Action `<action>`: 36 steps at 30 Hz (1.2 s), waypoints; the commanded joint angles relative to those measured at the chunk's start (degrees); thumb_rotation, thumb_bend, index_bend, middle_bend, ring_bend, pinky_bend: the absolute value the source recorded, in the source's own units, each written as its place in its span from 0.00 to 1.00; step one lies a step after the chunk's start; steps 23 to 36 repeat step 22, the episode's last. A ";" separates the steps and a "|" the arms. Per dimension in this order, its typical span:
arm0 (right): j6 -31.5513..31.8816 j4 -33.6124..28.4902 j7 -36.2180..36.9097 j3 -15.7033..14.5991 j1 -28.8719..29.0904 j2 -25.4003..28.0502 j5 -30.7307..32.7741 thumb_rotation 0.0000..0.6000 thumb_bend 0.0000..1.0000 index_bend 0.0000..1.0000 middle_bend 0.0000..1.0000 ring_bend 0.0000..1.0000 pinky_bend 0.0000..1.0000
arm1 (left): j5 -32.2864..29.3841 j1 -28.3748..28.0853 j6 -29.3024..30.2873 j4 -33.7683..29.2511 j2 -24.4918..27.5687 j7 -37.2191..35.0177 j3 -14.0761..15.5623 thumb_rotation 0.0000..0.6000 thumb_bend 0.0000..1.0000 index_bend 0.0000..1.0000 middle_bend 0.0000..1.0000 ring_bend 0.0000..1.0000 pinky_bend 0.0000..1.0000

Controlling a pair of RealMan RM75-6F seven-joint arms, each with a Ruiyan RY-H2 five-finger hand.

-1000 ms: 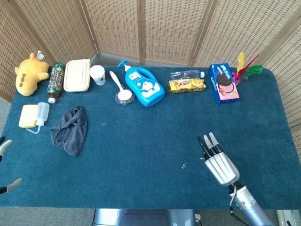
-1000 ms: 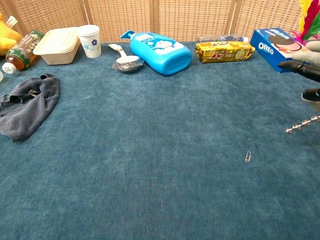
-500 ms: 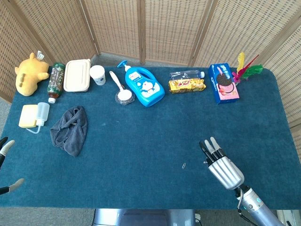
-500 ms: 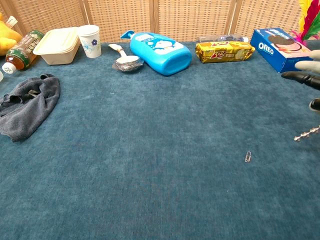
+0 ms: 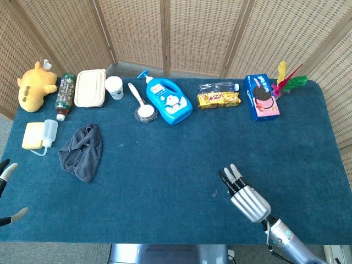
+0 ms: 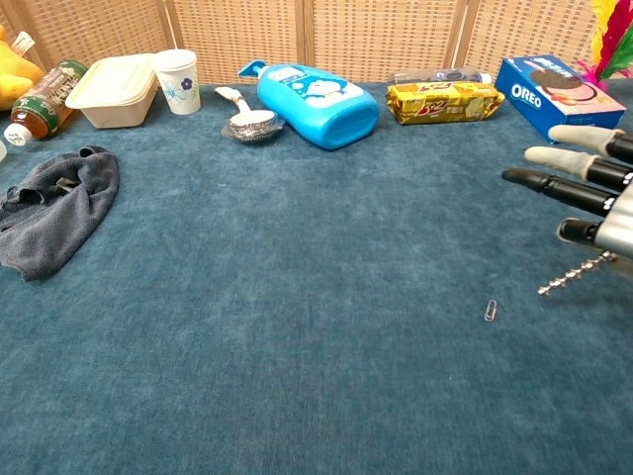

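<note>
Across the whole head view a blue carpeted table (image 5: 165,165) was spread, backed by woven screens (image 5: 198,33). Toward 5 o'clock on it the right hand (image 5: 246,197) was held above the cloth, its fingers (image 6: 559,186) stretched out straight and slightly apart, with nothing seen between them; a thin metal spiral (image 6: 572,275) was seen under the hand in the chest view. At 9 o'clock from that hand, just beside it on the cloth, a small paper clip (image 5: 215,193) was lying; it was not touched. At the far 8 o'clock edge only the fingertips of the left hand (image 5: 7,192) were shown, spread apart, and whether anything was held could not be told.

Along the 12 o'clock side a row of things was laid out. A blue detergent bottle (image 5: 168,100) was lying on its side near the middle, with a white spoon in a small dish (image 5: 144,110) just at its 9 o'clock. Further toward 9 o'clock a white paper cup (image 5: 114,87), a cream lunch box (image 5: 90,87), a drink bottle (image 5: 64,94) and a yellow plush toy (image 5: 34,85) were set. A grey cloth (image 5: 82,151) was crumpled at 10 o'clock, near a squeeze bottle (image 5: 38,135). Toward 1 o'clock a yellow biscuit packet (image 5: 219,99), an Oreo box (image 5: 260,97) and a feathered shuttlecock (image 5: 289,82) were placed.
</note>
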 commanded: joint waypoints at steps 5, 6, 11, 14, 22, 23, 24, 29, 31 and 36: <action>-1.83 -1.12 -1.80 0.92 0.20 -0.48 -0.57 1.00 0.45 0.71 0.07 0.00 0.10 | -0.86 -0.47 -0.68 0.44 0.21 -1.04 -0.26 1.00 0.21 0.00 0.00 0.00 0.00; -2.12 -1.14 -2.02 1.03 0.19 -0.57 -0.63 1.00 0.45 0.71 0.07 0.00 0.10 | -0.75 -0.36 -0.40 0.43 0.29 -1.19 -0.25 1.00 0.21 0.00 0.00 0.00 0.00; -2.63 -1.32 -2.21 1.53 0.15 -0.62 -1.13 1.00 0.45 0.71 0.07 0.00 0.10 | -0.61 -0.22 -0.21 0.36 0.43 -1.44 -0.12 1.00 0.21 0.00 0.00 0.00 0.00; -3.17 -1.49 -2.37 2.06 0.32 -0.61 -1.31 1.00 0.45 0.71 0.07 0.00 0.10 | -0.48 -0.33 -0.49 0.26 0.33 -1.13 -0.02 1.00 0.21 0.00 0.00 0.00 0.00; -4.77 -1.95 -2.61 3.56 0.86 -1.03 -0.91 1.00 0.45 0.71 0.07 0.00 0.10 | -0.60 -0.56 -0.92 -0.12 0.00 0.04 -0.03 1.00 0.21 0.00 0.00 0.00 0.00; -4.77 -1.95 -2.61 3.56 0.86 -1.03 -0.91 1.00 0.45 0.71 0.07 0.00 0.10 | -0.60 -0.56 -0.92 -0.12 0.00 0.04 -0.03 1.00 0.21 0.00 0.00 0.00 0.00; -4.77 -1.95 -2.61 3.56 0.86 -1.03 -0.91 1.00 0.45 0.71 0.07 0.00 0.10 | -0.60 -0.56 -0.92 -0.12 0.00 0.04 -0.03 1.00 0.21 0.00 0.00 0.00 0.00; -4.77 -1.95 -2.61 3.56 0.86 -1.03 -0.91 1.00 0.45 0.71 0.07 0.00 0.10 | -0.60 -0.56 -0.92 -0.12 0.00 0.04 -0.03 1.00 0.21 0.00 0.00 0.00 0.00; -4.77 -1.95 -2.61 3.56 0.86 -1.03 -0.91 1.00 0.45 0.71 0.07 0.00 0.10 | -0.60 -0.56 -0.92 -0.12 0.00 0.04 -0.03 1.00 0.21 0.00 0.00 0.00 0.00; -4.77 -1.95 -2.61 3.56 0.86 -1.03 -0.91 1.00 0.45 0.71 0.07 0.00 0.10 | -0.60 -0.56 -0.92 -0.12 0.00 0.04 -0.03 1.00 0.21 0.00 0.00 0.00 0.00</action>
